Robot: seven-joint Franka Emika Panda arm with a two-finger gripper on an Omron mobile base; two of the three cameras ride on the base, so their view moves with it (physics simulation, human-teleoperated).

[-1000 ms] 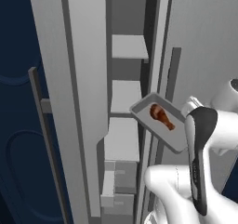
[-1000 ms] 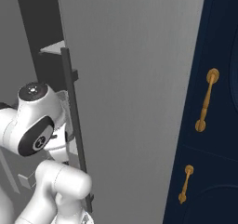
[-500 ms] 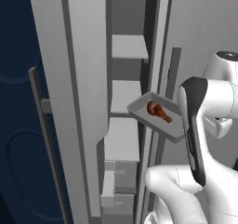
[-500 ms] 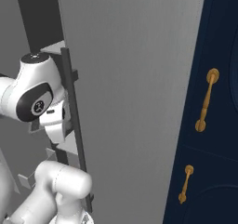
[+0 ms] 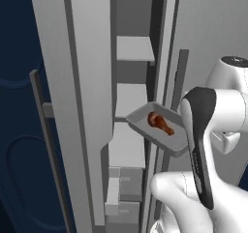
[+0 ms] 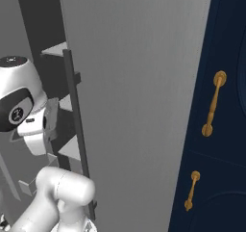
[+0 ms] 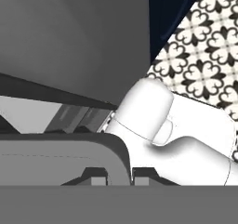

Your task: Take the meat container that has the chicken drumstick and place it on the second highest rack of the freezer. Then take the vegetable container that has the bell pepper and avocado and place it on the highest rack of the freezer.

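The tray point(image 5: 157, 128) with the drumstick point(image 5: 160, 123) hangs tilted at the freezer point(image 5: 131, 130) mouth, between the second rack point(image 5: 131, 99) at 10 o'clock and the slab below at 8 o'clock. The jaws point(image 7: 120, 175) are clamped on the tray's rim. Risk: held this low and tilted, the tray could catch the rack's edge or spill. Compared with a second ago, the tray sits slightly lower and further left.

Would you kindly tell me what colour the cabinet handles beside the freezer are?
Brass-gold, against dark navy doors; the cabinet handles show best in the right base view.
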